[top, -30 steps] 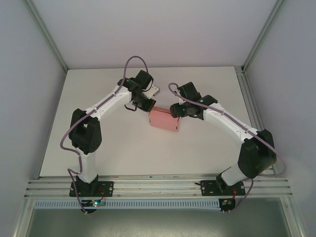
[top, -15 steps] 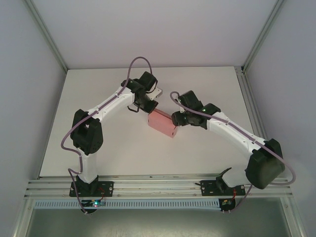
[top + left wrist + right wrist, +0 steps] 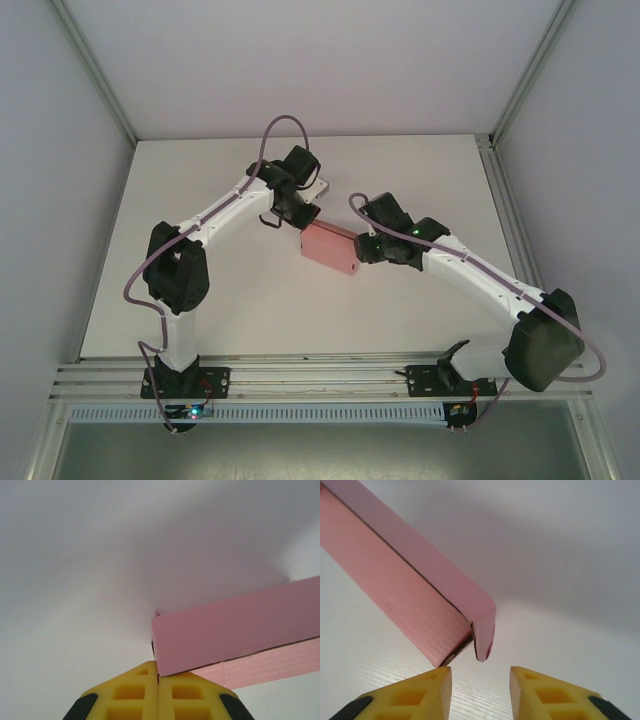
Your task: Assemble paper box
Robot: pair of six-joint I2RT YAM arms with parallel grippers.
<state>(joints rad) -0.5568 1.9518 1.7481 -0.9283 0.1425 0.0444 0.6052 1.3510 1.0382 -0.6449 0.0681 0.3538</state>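
The paper box (image 3: 331,249) is a slim pink card box held slantwise above the middle of the white table (image 3: 200,300). My left gripper (image 3: 303,222) is at its far left corner. In the left wrist view the yellow fingers (image 3: 125,695) are pressed together, with the corner edge of the box (image 3: 235,630) pinched at their tips. My right gripper (image 3: 362,252) is at the box's right end. In the right wrist view it (image 3: 481,672) stands open, and a loose end flap (image 3: 484,630) of the box (image 3: 405,590) hangs just ahead of the gap, touching neither finger.
A small white piece (image 3: 318,186) is mounted on the left wrist. Aluminium frame rails (image 3: 320,375) run along the near edge and the right side (image 3: 500,190). Grey walls close in the table on three sides.
The right arm's elbow has swung out to the right and its gripper has moved sideways at the box's right end. The box has turned slightly. The left gripper shifted slightly right, still shut.
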